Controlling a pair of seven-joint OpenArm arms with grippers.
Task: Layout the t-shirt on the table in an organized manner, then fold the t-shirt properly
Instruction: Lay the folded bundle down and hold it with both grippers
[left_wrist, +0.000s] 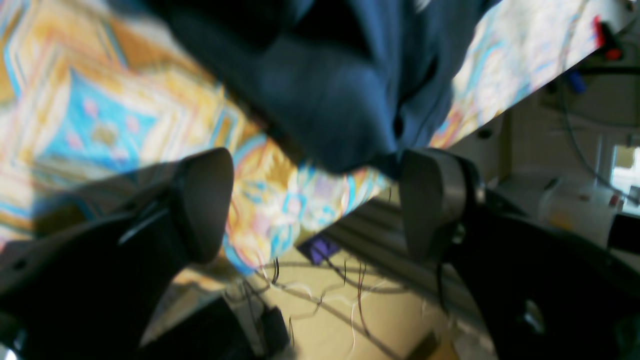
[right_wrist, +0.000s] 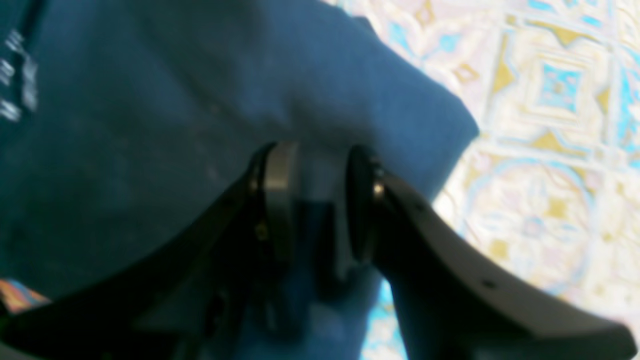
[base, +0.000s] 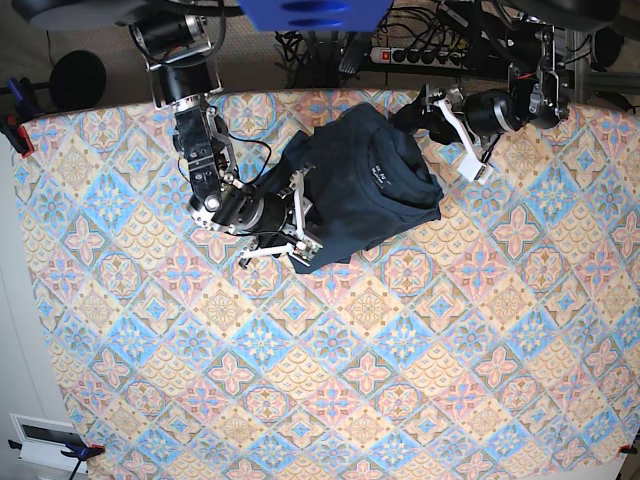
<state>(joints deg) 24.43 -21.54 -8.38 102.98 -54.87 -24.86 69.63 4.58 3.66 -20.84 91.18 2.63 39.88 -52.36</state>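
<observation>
Dark fingers (right_wrist: 280, 200) of the right gripper (right_wrist: 312, 200) fill the right wrist view, part open above the t-shirt (right_wrist: 175, 125), so that arm holds nothing yet. From the base view this gripper hovers over the shirt's lower left part.

Over at the far edge of the desk (base: 400, 380), the left gripper (left_wrist: 317, 200) has its fingers spread wide with nothing between them; the t-shirt (left_wrist: 325, 90) lies just ahead of them, and one finger may brush a hanging fold, though blur leaves that unsure.

As for progress, the t-shirt (base: 365, 185) sits bunched in a rumpled heap close to the far edge, roughly midway along it, with the collar label showing on top. Neither sleeves nor body are spread flat. By my reading, laying out is barely begun: the shirt needs pulling open and smoothing, and every fold remains to be made.
</observation>
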